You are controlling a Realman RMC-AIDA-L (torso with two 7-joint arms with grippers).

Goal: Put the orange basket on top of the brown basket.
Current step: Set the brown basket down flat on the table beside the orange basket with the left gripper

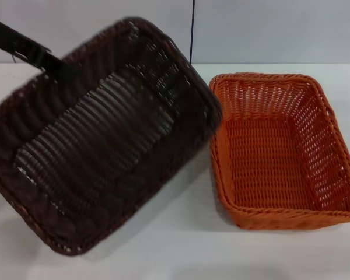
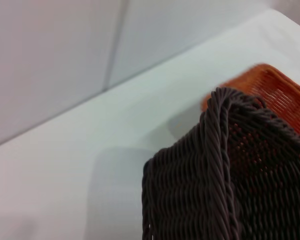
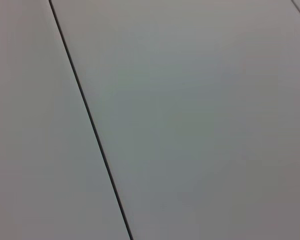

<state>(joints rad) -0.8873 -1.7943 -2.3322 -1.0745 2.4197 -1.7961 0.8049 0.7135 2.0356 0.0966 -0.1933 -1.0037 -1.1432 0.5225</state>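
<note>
**A bare test bench, probably a lab**

A plain white table [image 1: 181, 245] fills the head view, backed from ten to two o'clock by pale wall panels [image 1: 268, 29] split by a dark vertical seam [image 1: 192, 29] at twelve. Nothing domestic shows. Two woven baskets, the brown basket [image 1: 99, 140] at nine o'clock and the orange basket [image 1: 280, 146] at three, are the only props.

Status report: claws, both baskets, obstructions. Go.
Left claw at far rim of brown basket, basket lifted and tilted. Right claw not in view. Orange basket flat on table, untouched. Nothing between the baskets.
</note>
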